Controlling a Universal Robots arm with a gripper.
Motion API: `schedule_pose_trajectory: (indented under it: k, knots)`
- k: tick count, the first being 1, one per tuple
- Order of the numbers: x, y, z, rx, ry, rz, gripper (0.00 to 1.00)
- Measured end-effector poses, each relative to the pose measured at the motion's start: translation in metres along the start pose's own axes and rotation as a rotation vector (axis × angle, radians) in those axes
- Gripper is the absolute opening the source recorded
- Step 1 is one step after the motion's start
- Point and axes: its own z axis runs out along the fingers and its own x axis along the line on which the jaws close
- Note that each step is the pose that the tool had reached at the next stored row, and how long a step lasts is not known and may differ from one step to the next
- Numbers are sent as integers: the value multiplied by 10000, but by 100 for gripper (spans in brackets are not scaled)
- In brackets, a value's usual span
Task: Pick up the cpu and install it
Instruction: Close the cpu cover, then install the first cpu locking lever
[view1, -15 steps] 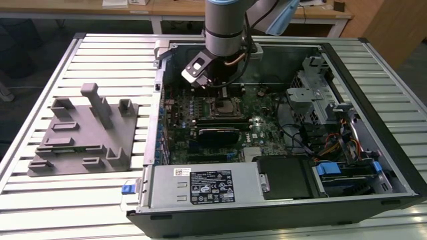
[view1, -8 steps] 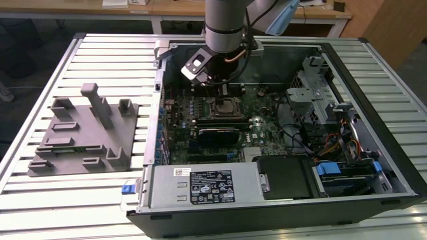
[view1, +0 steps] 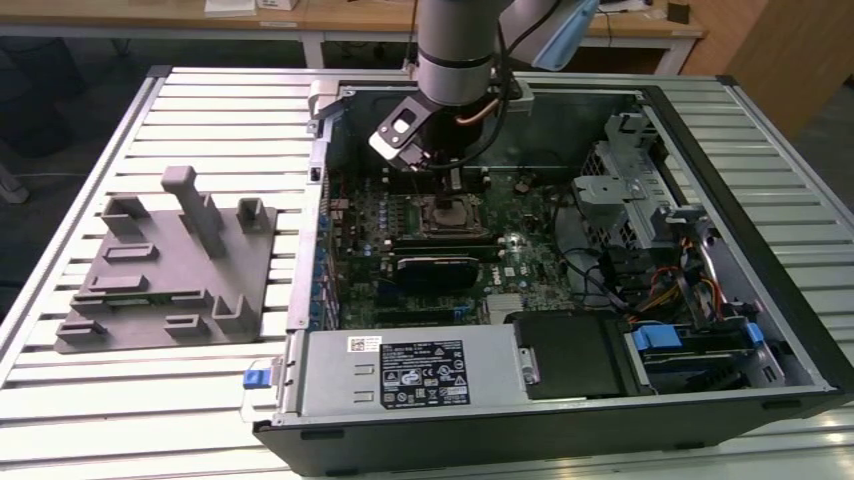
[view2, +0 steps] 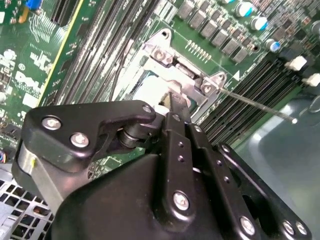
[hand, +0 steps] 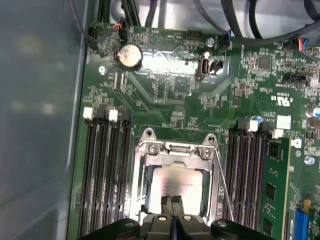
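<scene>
cpu (hand: 176, 186) partly behind hand (hand: 172, 206)

The arm (view1: 454, 50) hangs straight down from twelve o'clock in the exterior view, its grey wrist vertical. Below it, the black gripper (view1: 451, 180) points downward. In both wrist views the two fingers (hand: 172, 206) press flat against each other, tips together, no gap between them.
</scene>
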Motion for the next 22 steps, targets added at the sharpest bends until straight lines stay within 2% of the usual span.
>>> schedule_pose_trajectory:
  k: [6,14,17,22]
  knots:
    - [-4,53,1,0,0,0,11]
    - [-4,61,1,-1,1,1,11]
    - [-4,61,-12,0,-1,1,11]
    - [-6,62,-79,-1,-1,1,11]
